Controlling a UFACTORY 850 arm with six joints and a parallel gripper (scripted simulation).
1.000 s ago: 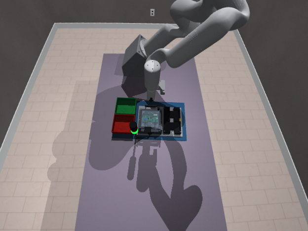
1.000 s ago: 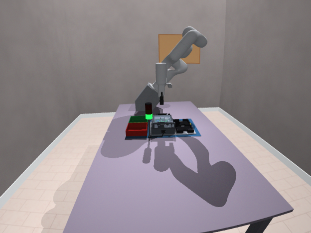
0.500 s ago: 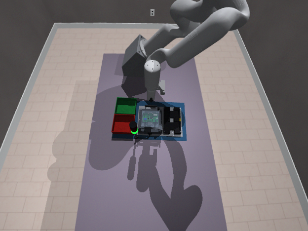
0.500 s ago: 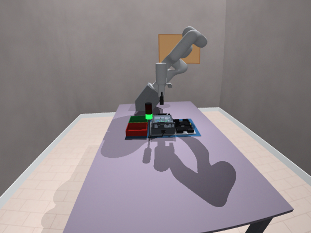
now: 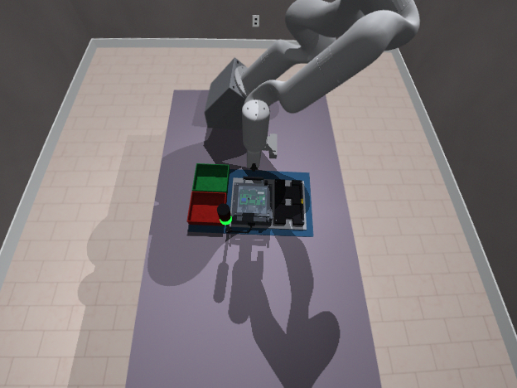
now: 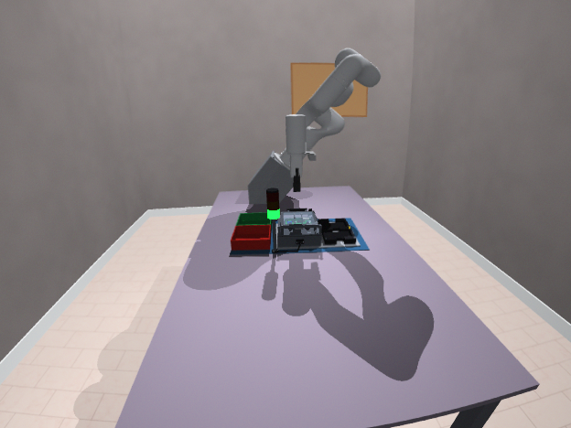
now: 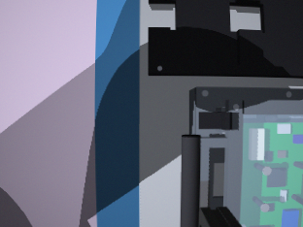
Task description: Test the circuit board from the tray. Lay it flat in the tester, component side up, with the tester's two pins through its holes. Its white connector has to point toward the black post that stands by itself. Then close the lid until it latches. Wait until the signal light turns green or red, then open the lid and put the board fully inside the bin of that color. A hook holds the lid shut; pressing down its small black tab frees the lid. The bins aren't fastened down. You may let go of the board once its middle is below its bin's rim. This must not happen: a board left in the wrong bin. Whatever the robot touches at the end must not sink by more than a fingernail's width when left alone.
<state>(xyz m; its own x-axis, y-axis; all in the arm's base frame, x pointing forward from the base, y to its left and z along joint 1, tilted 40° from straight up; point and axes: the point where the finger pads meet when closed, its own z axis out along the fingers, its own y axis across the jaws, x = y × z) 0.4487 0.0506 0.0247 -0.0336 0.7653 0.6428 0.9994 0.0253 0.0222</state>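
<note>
The green circuit board (image 5: 251,198) (image 7: 278,170) lies flat in the tester (image 5: 241,222) (image 6: 295,238) (image 7: 243,94) under the shut clear lid, with its white connector (image 7: 260,144) on the side of the lone black post (image 7: 190,179). The signal light (image 5: 224,220) (image 6: 273,213) beside the tester glows green. My gripper (image 5: 253,167) (image 6: 296,185) (image 7: 220,218) is shut and empty, and it hangs above the tester's far edge. The green bin (image 5: 210,177) (image 6: 251,219) and the red bin (image 5: 204,209) (image 6: 249,239) stand left of the tester.
The empty black tray (image 5: 287,202) (image 6: 339,230) (image 7: 218,53) stands right of the tester on the blue mat (image 5: 311,234) (image 7: 117,97). The arm's grey base (image 5: 223,98) is behind them on the purple table (image 5: 250,312).
</note>
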